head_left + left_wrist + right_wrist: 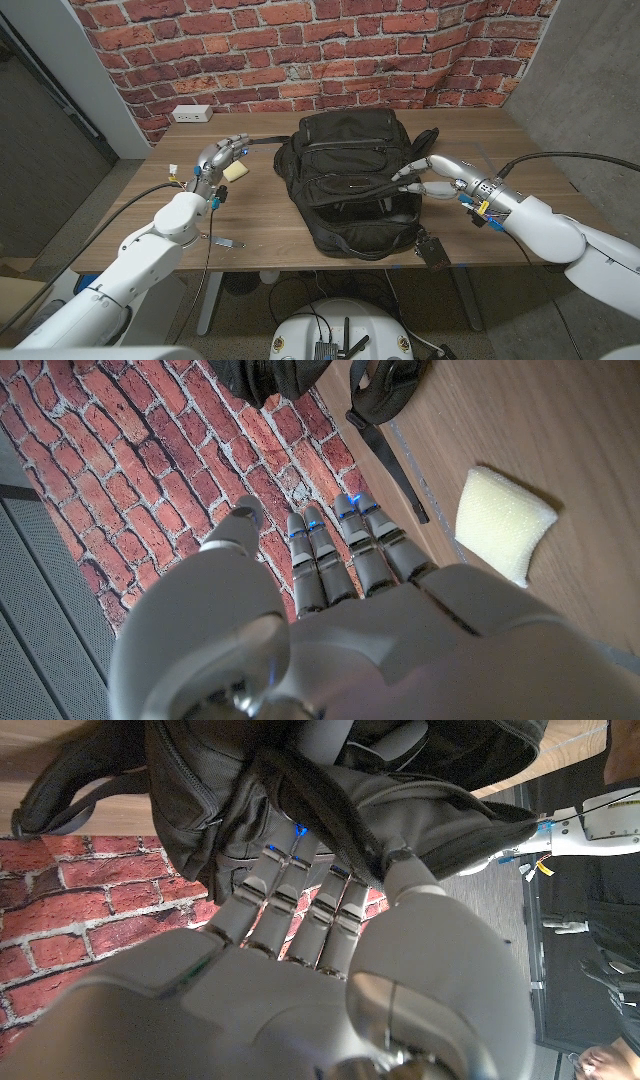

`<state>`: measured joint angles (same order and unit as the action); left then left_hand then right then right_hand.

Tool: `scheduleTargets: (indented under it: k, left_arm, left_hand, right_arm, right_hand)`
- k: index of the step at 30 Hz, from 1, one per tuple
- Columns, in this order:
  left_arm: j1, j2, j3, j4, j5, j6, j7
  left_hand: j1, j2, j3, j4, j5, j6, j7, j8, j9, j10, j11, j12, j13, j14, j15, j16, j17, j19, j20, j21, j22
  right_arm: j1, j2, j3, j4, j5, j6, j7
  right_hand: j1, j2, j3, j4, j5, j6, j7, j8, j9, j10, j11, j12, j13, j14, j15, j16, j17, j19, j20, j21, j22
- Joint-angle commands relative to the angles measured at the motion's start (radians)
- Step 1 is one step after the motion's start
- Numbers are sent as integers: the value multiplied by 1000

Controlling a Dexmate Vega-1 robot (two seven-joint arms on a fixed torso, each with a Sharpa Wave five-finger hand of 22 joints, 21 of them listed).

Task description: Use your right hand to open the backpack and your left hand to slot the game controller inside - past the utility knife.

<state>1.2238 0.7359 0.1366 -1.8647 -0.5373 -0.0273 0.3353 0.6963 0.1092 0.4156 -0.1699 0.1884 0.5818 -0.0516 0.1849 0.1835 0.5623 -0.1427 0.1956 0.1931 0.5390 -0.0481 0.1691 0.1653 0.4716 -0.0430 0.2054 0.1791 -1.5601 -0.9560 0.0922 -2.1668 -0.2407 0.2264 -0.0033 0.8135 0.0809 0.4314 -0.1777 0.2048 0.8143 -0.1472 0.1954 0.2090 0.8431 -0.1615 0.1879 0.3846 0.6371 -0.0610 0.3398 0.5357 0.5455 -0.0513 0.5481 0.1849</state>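
Note:
A black backpack (350,170) lies in the middle of the wooden table, its front pocket gaping a little. My right hand (435,180) touches its right side. In the right wrist view the straight fingers (290,890) are tucked under a fold of the backpack (250,800), with the thumb beside it. My left hand (218,160) hovers left of the bag, fingers straight and apart, holding nothing. A cream sponge-like block (236,172) lies just beside it, also seen as the cream block (503,523) past my left hand (330,620). A small grey tool (226,242) lies near the front left edge.
A black strap (385,450) trails from the backpack (285,375) toward the cream block. A black tag (432,250) hangs at the bag's front right by the table's edge. A white power outlet box (190,113) sits at the back left. A brick wall stands behind the table.

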Motion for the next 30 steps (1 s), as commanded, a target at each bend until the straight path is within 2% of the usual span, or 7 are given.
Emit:
scheduleTargets:
  k: [1,3,8,13,21,25,30]
  left_arm:
    - [7,11,-5,0,-7,-3,-6]
    - [7,11,-5,3,-8,-9,-11]
    - [-1,10,-1,9,-8,-10,-16]
    - [-8,6,4,18,-9,-16,-20]
    - [-14,-5,7,28,-6,-21,-5]
    - [-18,-9,11,33,-7,-20,-1]
    - [-28,-15,16,42,1,-24,7]
  left_hand:
    - [-6,-2,7,2,-2,-1,2,1,6,-3,1,-1,2,-6,-100,3,3,-4,-39,1,5]
    - [-6,-2,8,2,-2,0,2,1,6,-4,3,-1,2,-6,-101,3,3,-4,-39,1,5]
    - [-7,0,10,2,-2,0,3,2,6,-3,4,0,2,-5,-101,5,3,-5,-38,1,4]
    - [-7,2,13,3,-1,-2,4,2,6,-2,2,0,3,-5,-99,5,3,-5,-37,1,4]
    - [-9,3,16,3,-1,-7,3,1,6,-11,4,-2,3,-17,-97,2,3,-13,-38,-2,4]
    - [-9,1,19,2,-2,-16,3,-1,6,-22,5,-4,3,-29,-93,0,3,-22,-36,-5,4]
    - [-10,0,20,1,-2,-20,0,-2,6,-23,5,-4,3,-31,-92,1,3,-24,-37,-5,3]
  right_arm:
    - [-52,25,51,-37,-50,-5,48]
    - [-59,32,58,-44,-60,-8,55]
    - [-67,43,70,-54,-76,-13,78]
    - [-68,48,81,-60,-78,-19,109]
    - [-61,40,98,-62,-69,-27,169]
    - [-49,28,104,-59,-57,-33,207]
    - [-40,20,111,-51,-46,-31,237]
  right_hand:
    - [5,-34,-19,-1,2,-25,2,-5,0,-32,-4,-6,-7,-28,-139,-5,6,-14,-68,-4,-2]
    - [9,-42,-24,-2,2,-31,1,-5,-1,-35,-1,-5,-9,-34,-139,-7,6,-20,-66,-7,-3]
    - [27,-70,-44,0,7,-84,-8,-10,-5,-97,-6,-13,-23,-88,-125,-25,2,-57,-53,-29,-8]
    - [49,-96,-62,2,8,-159,-6,-18,-8,-166,-5,-16,-40,-131,-106,-43,-8,-71,-39,-46,-11]
    - [71,-109,-80,9,1,-256,-10,-20,-13,-256,8,-17,-65,-192,-89,-72,-29,-95,-26,-75,-13]
    - [73,-118,-95,14,-4,-327,-13,-20,-16,-340,12,-20,-87,-251,-60,-103,-51,-113,-14,-102,-14]
    - [77,-123,-101,15,-7,-369,-15,-20,-18,-398,15,-22,-102,-283,-47,-119,-66,-126,-4,-120,-15]
